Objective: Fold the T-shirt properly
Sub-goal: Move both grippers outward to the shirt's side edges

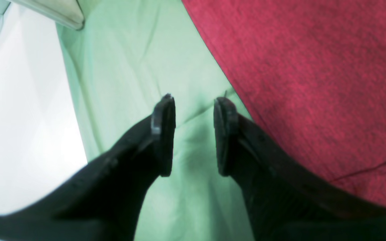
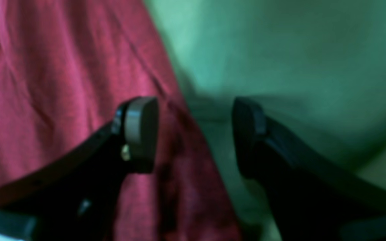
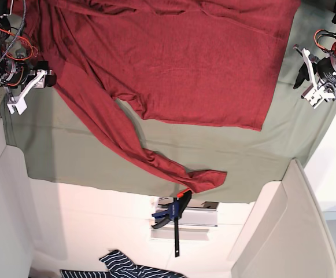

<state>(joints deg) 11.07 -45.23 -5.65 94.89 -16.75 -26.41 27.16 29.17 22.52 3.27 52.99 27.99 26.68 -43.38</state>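
Note:
The T-shirt (image 3: 173, 58) is dark red and lies spread flat on the sage-green cloth (image 3: 87, 162), one long sleeve (image 3: 156, 159) trailing toward the cloth's near edge. My left gripper (image 1: 194, 134) hovers open over bare green cloth (image 1: 139, 67), just beside the shirt's edge (image 1: 313, 83), with nothing between its fingers. In the base view it (image 3: 302, 72) sits off the shirt's right side. My right gripper (image 2: 194, 134) is open wide, straddling the shirt's edge (image 2: 62, 83): one finger (image 2: 141, 134) over red fabric, the other over green cloth (image 2: 280, 50). The base view shows it (image 3: 47, 78) at the shirt's left side.
A blue and black clamp (image 3: 173, 215) grips the table's front edge below the sleeve's cuff. A navy-and-white striped garment (image 3: 124, 269) lies on the floor side. White panels (image 3: 283, 231) flank the table's lower corners.

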